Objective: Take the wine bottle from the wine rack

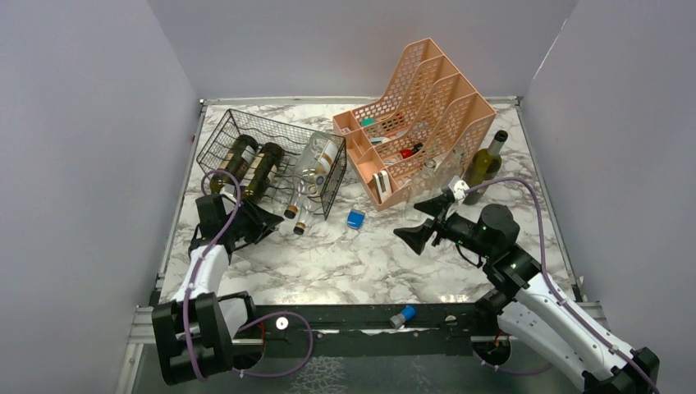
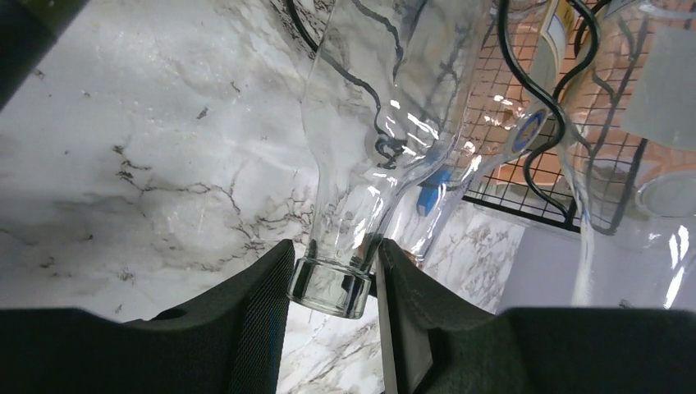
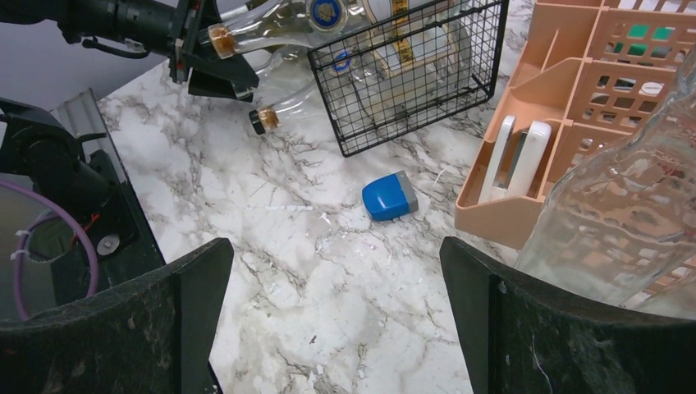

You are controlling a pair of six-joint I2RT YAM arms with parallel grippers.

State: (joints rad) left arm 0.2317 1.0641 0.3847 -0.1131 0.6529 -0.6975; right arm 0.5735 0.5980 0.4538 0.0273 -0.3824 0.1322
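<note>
— So, where does the wine bottle [image 2: 386,115] sit?
— Upper left of the overhead view, lying in the middle of the wine rack [image 1: 261,125]. It is clear glass. The body is inside the mesh and the neck pokes out of the front toward the lower left.
— And the left gripper [image 2: 333,275]?
— Clamped on that neck, right at the lip. In the left wrist view the two black fingers [image 2: 254,312] press the glass from either side, low in the middle of the frame.
— Anything else in the rack?
— Two dark bottles [image 1: 235,156] at its left end. Two more clear bottles have their necks jutting out just right of the gripped one, with nothing holding them.
— The right gripper [image 1: 423,222]?
— Right of centre, jaws wide apart, holding nothing, above the marble table [image 1: 369,263].
— What lies around it?
— A small blue object [image 1: 355,218] sits on the table between rack and gripper. A peach file organizer [image 1: 427,98] stands at upper centre, with a green bottle [image 1: 484,164] upright beside its right end.
</note>
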